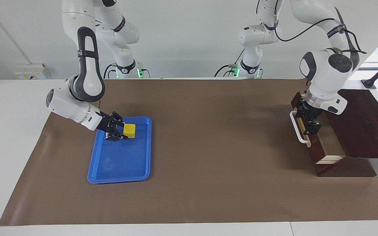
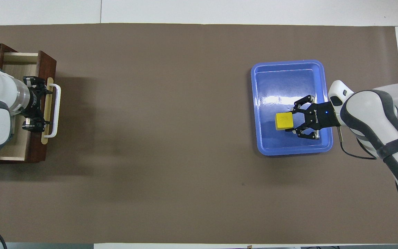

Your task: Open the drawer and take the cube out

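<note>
Clamping small yellow solid cube [image 1: 129,130] in right gripper [image 1: 120,132] over blue plastic tray [image 1: 120,172] — for depositing. Pushing left gripper [image 1: 308,124], fingers spread, against dark brown wooden drawer [image 1: 320,156] — closing it.

At the left of the facing view, the white right arm bends down, wrist tilted low, its black gripper [image 1: 120,130] clamped tight. At the right, the left arm hangs wrist-down, its black gripper [image 1: 308,122] spread wide.
</note>
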You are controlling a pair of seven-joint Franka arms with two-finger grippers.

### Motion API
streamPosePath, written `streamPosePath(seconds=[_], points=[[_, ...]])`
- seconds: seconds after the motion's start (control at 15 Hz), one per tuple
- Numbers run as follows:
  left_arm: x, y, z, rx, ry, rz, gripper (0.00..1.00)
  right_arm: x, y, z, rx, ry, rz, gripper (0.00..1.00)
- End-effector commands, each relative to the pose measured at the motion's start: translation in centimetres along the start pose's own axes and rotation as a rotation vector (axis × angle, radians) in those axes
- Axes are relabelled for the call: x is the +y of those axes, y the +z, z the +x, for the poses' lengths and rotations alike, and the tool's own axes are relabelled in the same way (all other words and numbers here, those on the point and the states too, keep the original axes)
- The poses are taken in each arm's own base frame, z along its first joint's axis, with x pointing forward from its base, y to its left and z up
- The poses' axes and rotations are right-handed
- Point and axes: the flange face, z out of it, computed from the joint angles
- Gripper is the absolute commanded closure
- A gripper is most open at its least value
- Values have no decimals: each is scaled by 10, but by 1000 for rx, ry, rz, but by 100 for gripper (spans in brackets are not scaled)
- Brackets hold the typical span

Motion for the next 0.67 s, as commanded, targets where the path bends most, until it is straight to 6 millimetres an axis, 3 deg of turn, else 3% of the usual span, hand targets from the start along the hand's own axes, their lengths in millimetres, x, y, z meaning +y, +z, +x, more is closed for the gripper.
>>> streamPosePath(seconds=[0.0,0.2,0.27,0.4,0.6], points=[[-6,8,48,27,23,-18,0,-2,7,-23,-22,-71,-13,100],[-8,7,62,29,62,-11,0,-1,11,-35,-25,-111,-16,100],[-5,2,55,27,77,-2,0,-1,15,-39,-26,-117,-13,100],[0,-14,29,18,146,48,0,0,17,-41,-19,-115,-20,100],[-9,-56,-20,4,325,88,0,0,17,-40,-16,-115,-19,100]])
